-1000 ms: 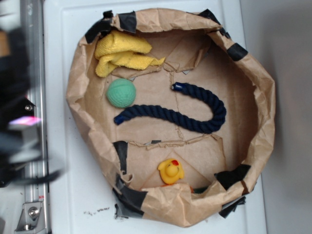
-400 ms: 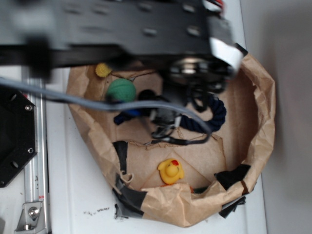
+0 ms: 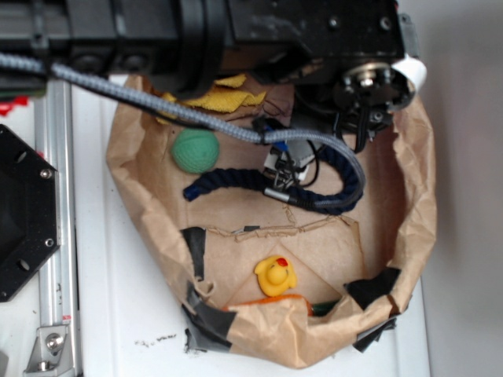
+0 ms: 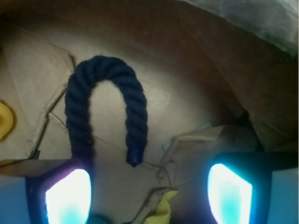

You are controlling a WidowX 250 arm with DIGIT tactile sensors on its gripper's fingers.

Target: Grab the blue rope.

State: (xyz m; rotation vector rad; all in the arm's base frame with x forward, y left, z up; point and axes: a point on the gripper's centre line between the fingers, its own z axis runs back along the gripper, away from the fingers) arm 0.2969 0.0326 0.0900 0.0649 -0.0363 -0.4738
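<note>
While the arm (image 3: 236, 31) hung over the paper bowl (image 3: 409, 196), the blue rope (image 3: 228, 182) lay just beside the green ball (image 3: 196, 150); wrist view: gripper (image 4: 148, 191) fingers (image 4: 229, 192) stood apart, rope (image 4: 77, 121) between and beyond them, unheld.

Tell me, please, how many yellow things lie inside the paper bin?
2: a yellow cloth at the far edge, partly under the arm, and a rubber duck near the front edge. The arm may hide others.

The blue rope (image 3: 236, 181) (image 4: 84, 102) (thick, navy, twisted) is laid in a curve on brown paper, one shiny sealed end visible.
</note>
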